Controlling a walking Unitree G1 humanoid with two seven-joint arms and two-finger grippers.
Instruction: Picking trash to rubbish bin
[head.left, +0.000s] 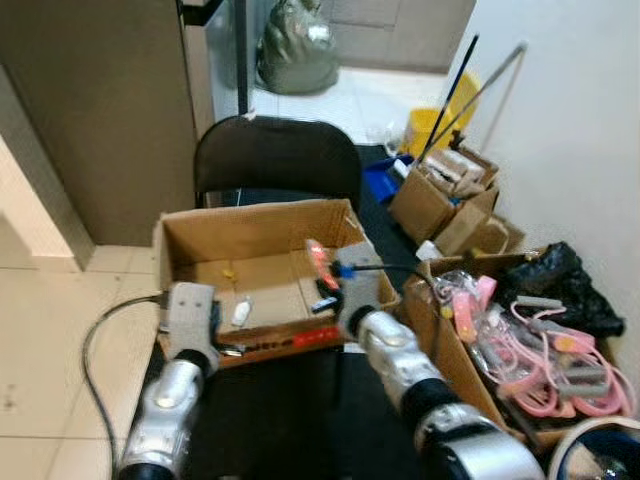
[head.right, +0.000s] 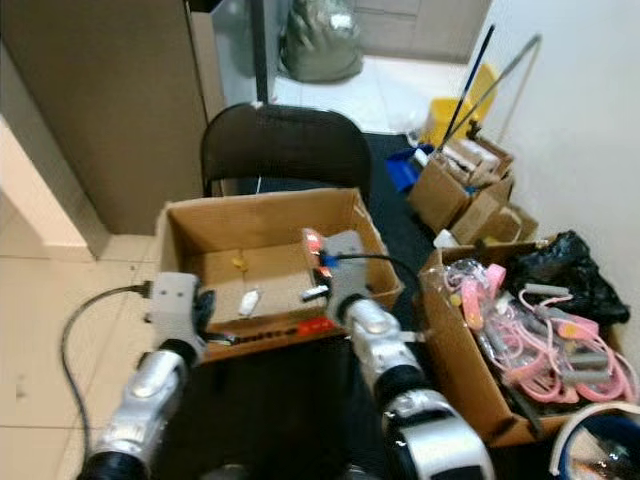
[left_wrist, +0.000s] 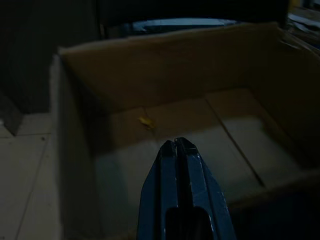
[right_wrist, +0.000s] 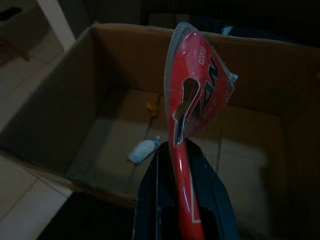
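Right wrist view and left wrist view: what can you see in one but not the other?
The right wrist view has a red wrapper pinched in the right gripper, plus a small white scrap on the box floor. The left wrist view has the left gripper, fingers shut and holding nothing. Both look down into the same cardboard box and catch a tiny yellow bit on its bottom.

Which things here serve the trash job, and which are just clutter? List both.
Job: red wrapper held by right gripper; cardboard box; white scrap, yellow scrap inside.
Clutter: black chair; pink cables; yellow bucket; bin bag.
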